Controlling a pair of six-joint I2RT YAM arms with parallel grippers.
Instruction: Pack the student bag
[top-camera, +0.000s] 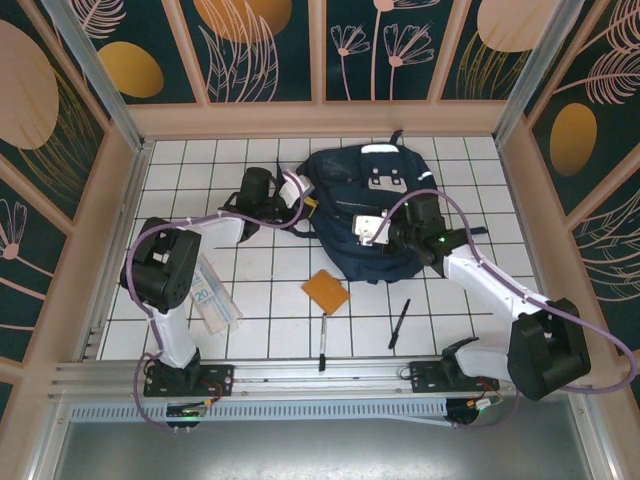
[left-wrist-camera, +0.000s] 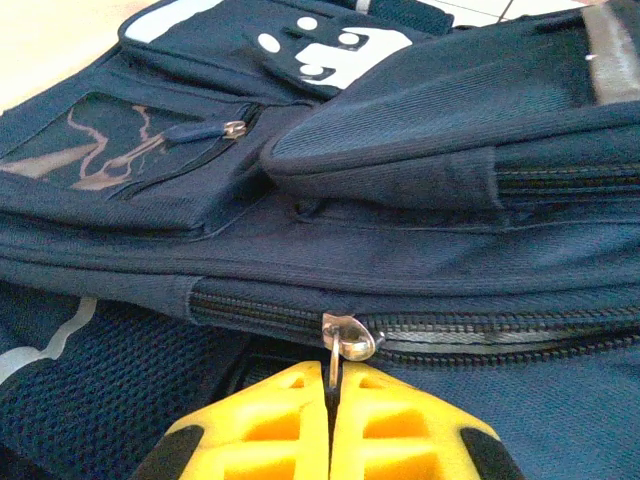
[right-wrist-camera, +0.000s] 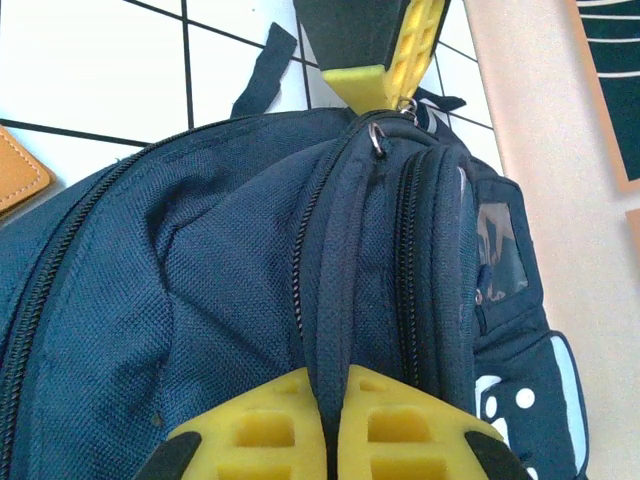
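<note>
The student bag (top-camera: 370, 195), navy blue with white stripes, lies on the tiled table at the back centre. My left gripper (top-camera: 305, 204) is at the bag's left side. Its yellow fingers (left-wrist-camera: 390, 420) are shut on the metal zipper pull (left-wrist-camera: 347, 336) of a long, partly open zipper. My right gripper (top-camera: 372, 232) rests on the bag's near part, and its fingers (right-wrist-camera: 400, 420) pinch a raised fold of the bag's fabric (right-wrist-camera: 335, 300) between two zippers. In the right wrist view the left gripper's fingertip (right-wrist-camera: 385, 70) shows at the far end of that ridge, by the zipper pull (right-wrist-camera: 378, 140).
An orange wallet (top-camera: 325, 292) lies in front of the bag. Two pens (top-camera: 323, 343) (top-camera: 399, 323) lie near the front edge. Banknotes (top-camera: 212, 298) sit by the left arm. Wooden walls close in the table.
</note>
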